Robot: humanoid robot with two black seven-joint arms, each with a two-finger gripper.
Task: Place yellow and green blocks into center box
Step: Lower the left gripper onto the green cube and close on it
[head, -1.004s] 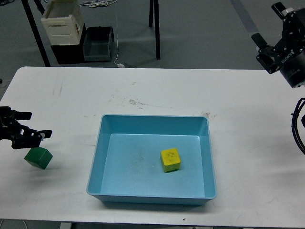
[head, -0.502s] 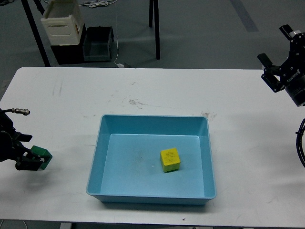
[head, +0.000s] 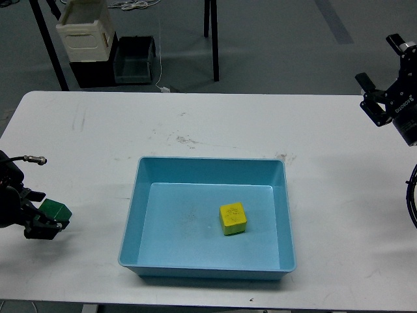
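Green block (head: 56, 210) partly hidden behind left gripper (head: 43, 218) fingers (head: 40, 229); right gripper (head: 386, 78) cut off by frame edge.

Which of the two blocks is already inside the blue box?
The yellow block; it sits on the blue box floor, while the green block is at the left hand.

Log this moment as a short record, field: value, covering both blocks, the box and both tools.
yellow block: inside the blue box, right of centre on its floor
green block: on the white table, left of the box, between the left tool's fingers
blue box: middle of the table, open top
left tool: at table level, open around the green block
right tool: raised at the far right, open, holding nothing
task status: yellow placed, green not yet
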